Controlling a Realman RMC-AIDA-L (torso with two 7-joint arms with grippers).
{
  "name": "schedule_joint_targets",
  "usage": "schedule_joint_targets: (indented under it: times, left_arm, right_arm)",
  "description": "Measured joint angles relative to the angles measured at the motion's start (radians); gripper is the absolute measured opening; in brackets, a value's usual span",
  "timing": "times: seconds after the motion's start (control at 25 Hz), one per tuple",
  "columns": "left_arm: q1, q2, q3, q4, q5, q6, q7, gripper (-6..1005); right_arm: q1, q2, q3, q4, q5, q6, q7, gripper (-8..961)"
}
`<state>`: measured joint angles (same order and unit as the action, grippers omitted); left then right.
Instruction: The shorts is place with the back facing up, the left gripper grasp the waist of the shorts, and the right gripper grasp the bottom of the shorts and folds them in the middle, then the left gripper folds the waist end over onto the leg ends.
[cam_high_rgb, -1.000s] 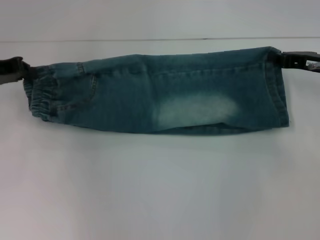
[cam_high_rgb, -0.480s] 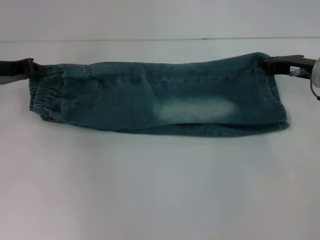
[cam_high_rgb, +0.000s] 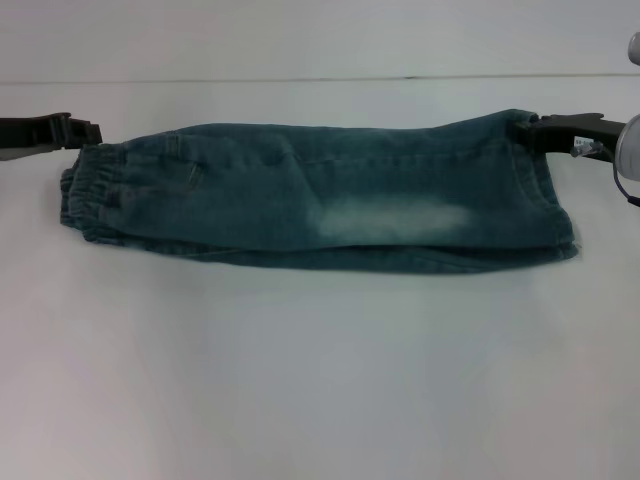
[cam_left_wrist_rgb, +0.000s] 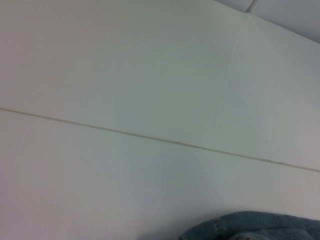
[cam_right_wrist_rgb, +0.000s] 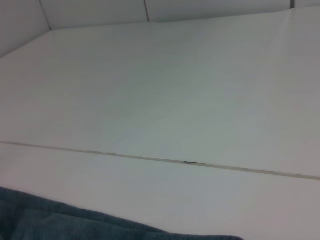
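1. From the head camera I see the shorts (cam_high_rgb: 320, 205) folded lengthwise into one long band, lying crosswise on the white table (cam_high_rgb: 320, 380). The puckered waist of the shorts (cam_high_rgb: 85, 195) is on my left, and the bottom of the shorts (cam_high_rgb: 555, 200) with its stitched hems is on my right. A pale faded patch shows near the middle.
2. In the same view the left gripper (cam_high_rgb: 88, 133) comes in from the left edge, its tip touching the far corner of the waist. I cannot tell whether its jaws are pinching the fabric or parted.
3. The right gripper (cam_high_rgb: 535, 128) reaches in from the right, its tip at the far corner of the hem end. I cannot make out how its jaws stand either.
4. My left wrist camera shows mostly table, with a thin seam line (cam_left_wrist_rgb: 160, 140) across it and a sliver of denim at the frame's edge. No fingers are visible.
5. My right wrist camera shows the same kind of scene: table, a seam line, and a strip of denim along the frame's edge.
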<state>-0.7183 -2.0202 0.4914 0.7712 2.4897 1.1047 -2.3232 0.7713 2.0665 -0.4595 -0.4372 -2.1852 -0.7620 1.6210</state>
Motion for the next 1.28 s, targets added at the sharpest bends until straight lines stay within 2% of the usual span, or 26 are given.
schedule_joint_targets:
  times: [0.04,0.16,0.4,0.52,0.72,0.76,0.8,0.96,1.0,1.16,1.28]
  left_arm:
    - [0.001,0.000,0.001,0.000,0.000,-0.006,0.000,197]
    - [0.003,0.000,0.001,-0.001,0.000,-0.021,0.000,214]
    - [0.009,-0.006,0.002,-0.001,0.000,-0.055,0.015,448]
    - [0.009,-0.008,0.003,-0.001,0.000,-0.062,0.025,680]
    - [0.013,-0.008,0.003,0.014,-0.002,-0.068,0.032,880]
    - [0.017,-0.006,0.003,0.021,-0.004,-0.065,0.032,885]
    - [0.021,-0.004,0.003,0.029,-0.007,-0.059,0.032,891]
    - [0.043,-0.002,0.003,0.085,-0.014,0.031,0.062,913]
    - [0.053,-0.001,0.003,0.116,-0.016,0.094,0.092,918]
    - [0.073,0.001,0.005,0.169,-0.015,0.194,0.136,940]
    - [0.090,0.010,0.014,0.193,-0.004,0.233,0.140,939]
  right_arm:
    - [-0.003,0.000,-0.001,0.000,0.005,0.001,0.000,32]
    - [-0.006,-0.001,-0.005,0.000,0.012,0.001,0.002,180]
    - [-0.009,-0.006,-0.003,0.000,0.012,-0.004,0.003,452]
    - [-0.010,-0.007,0.000,-0.003,0.012,-0.010,0.003,556]
    - [-0.019,-0.016,0.004,-0.010,0.039,-0.040,0.003,767]
    - [-0.024,-0.019,0.004,-0.011,0.051,-0.054,0.003,814]
    - [-0.030,-0.024,0.004,-0.012,0.067,-0.078,0.003,861]
    - [-0.058,-0.050,0.005,-0.028,0.114,-0.222,0.009,892]
    - [-0.066,-0.057,0.004,-0.038,0.119,-0.275,0.012,900]
    - [-0.096,-0.082,-0.008,-0.102,0.122,-0.529,0.024,931]
    - [-0.113,-0.098,-0.043,-0.157,0.118,-0.734,0.041,946]
